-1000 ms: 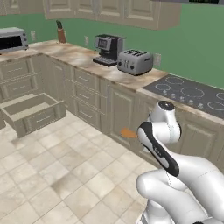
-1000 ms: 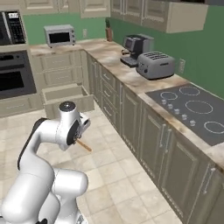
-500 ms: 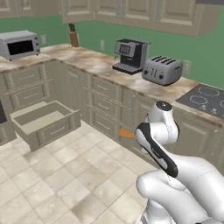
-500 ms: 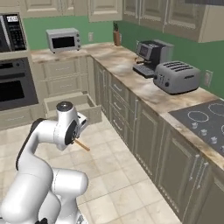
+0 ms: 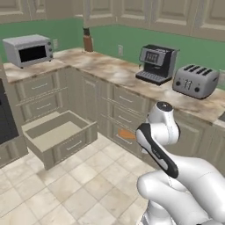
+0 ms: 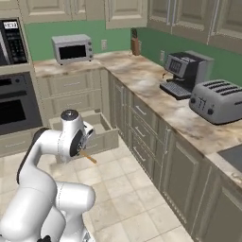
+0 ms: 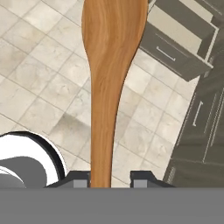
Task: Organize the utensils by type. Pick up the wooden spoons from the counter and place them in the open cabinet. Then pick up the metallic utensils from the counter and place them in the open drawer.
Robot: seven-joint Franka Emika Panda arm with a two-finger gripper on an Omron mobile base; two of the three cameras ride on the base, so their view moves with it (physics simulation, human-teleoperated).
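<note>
Jaws are clamped on the handle of a wooden spoon (image 7: 109, 78), held in the air above the tiled floor (image 7: 39, 83). Its long axis runs straight out from the jaws, bowl end foremost. The open drawer (image 5: 57, 136) stands nearby.

wooden spoon (image 7: 109, 65) bowl cut off above
</note>
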